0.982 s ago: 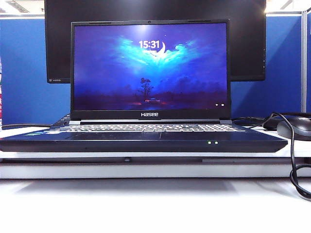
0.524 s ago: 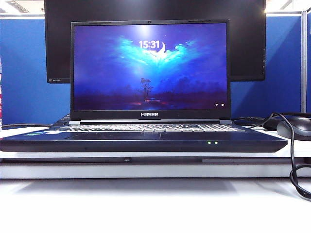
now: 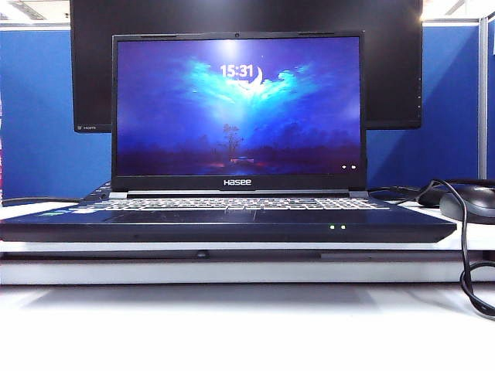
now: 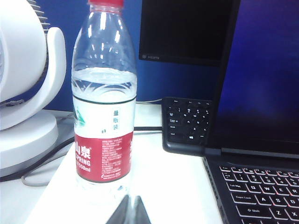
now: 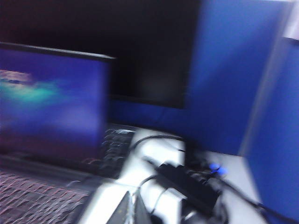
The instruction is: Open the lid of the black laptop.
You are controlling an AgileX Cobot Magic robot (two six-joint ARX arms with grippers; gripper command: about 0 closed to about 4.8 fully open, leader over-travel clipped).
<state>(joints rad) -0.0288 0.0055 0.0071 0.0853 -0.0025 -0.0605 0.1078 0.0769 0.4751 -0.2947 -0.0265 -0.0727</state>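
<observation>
The black laptop (image 3: pixel 232 220) sits on a low white platform in the middle of the exterior view. Its lid (image 3: pixel 237 108) stands upright with the screen lit, showing 15:31 and the "Hasee" wordmark below. Neither gripper shows in the exterior view. My left gripper (image 4: pixel 132 211) is shut on nothing, low over the white surface beside the laptop's left edge (image 4: pixel 261 186), just short of a water bottle. My right gripper (image 5: pixel 132 209) is shut and empty, by the laptop's right edge in a blurred view, with the lid (image 5: pixel 51 102) to one side.
A water bottle (image 4: pixel 103 102) and a white fan (image 4: pixel 28 93) stand left of the laptop. Behind it are a separate black keyboard (image 4: pixel 187 121) and a large black monitor (image 3: pixel 394 62). On the right lie a mouse (image 3: pixel 472 202), looping cables (image 3: pixel 466 263) and a black box (image 5: pixel 187 184).
</observation>
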